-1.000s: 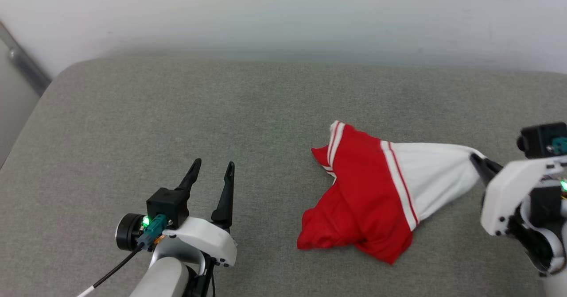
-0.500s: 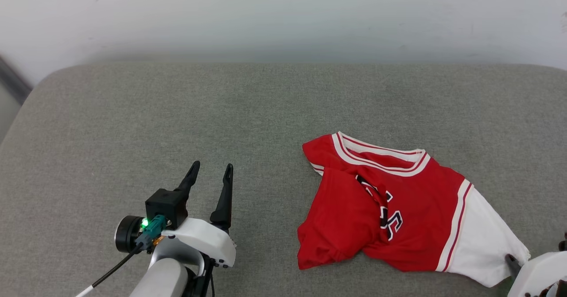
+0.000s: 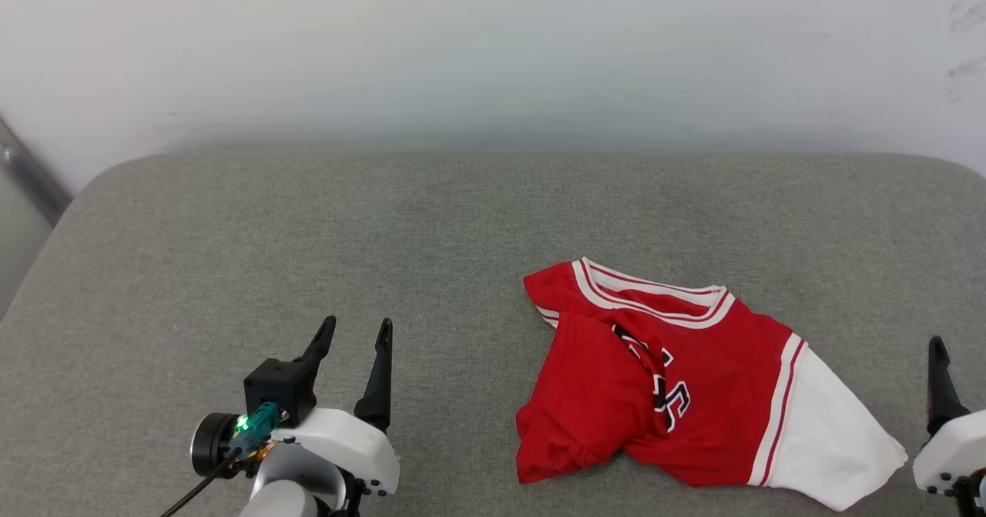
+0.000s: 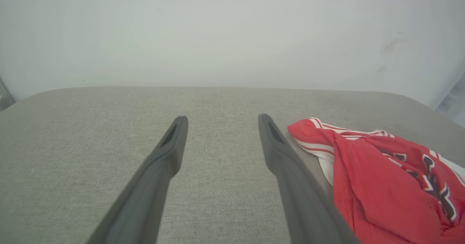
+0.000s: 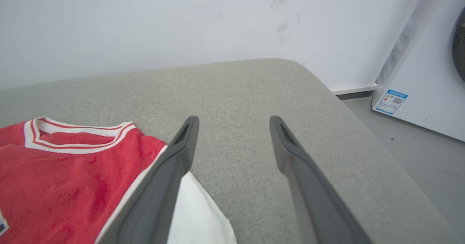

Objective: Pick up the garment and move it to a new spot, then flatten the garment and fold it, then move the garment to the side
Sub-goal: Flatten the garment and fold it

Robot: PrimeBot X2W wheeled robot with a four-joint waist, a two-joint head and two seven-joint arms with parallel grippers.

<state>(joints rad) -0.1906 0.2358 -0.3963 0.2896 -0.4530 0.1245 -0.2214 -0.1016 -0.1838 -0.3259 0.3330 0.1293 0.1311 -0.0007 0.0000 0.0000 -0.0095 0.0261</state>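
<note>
So the backdrop is a plain pale wall [image 3: 493,47], a bit scuffed up on the right. In front of it there's a big grey fabric pad [image 3: 293,224] with rounded corners, which is the work surface. From the right wrist view there's a white appliance [image 5: 428,66] standing on the grey floor [image 5: 403,142] past the pad's right end.

The garment [image 3: 655,394] is lying on the right half of the pad, rumpled, not flat. Its striped collar points toward the wall and one white sleeve [image 3: 824,432] is fanned out to the right. The red body is bunched and folded over itself on the left, so the dark lettering is partly hidden.

The left gripper [image 3: 357,322] sits over bare pad well left of the shirt, fingers spread with nothing between them. The right gripper [image 5: 234,119] is just beside the white sleeve, fingers spread wide too and empty. Can't tell if its nearer finger touches the cloth.

Smallest bit: a little blue-edged sticker [image 5: 390,101] low on the appliance.
</note>
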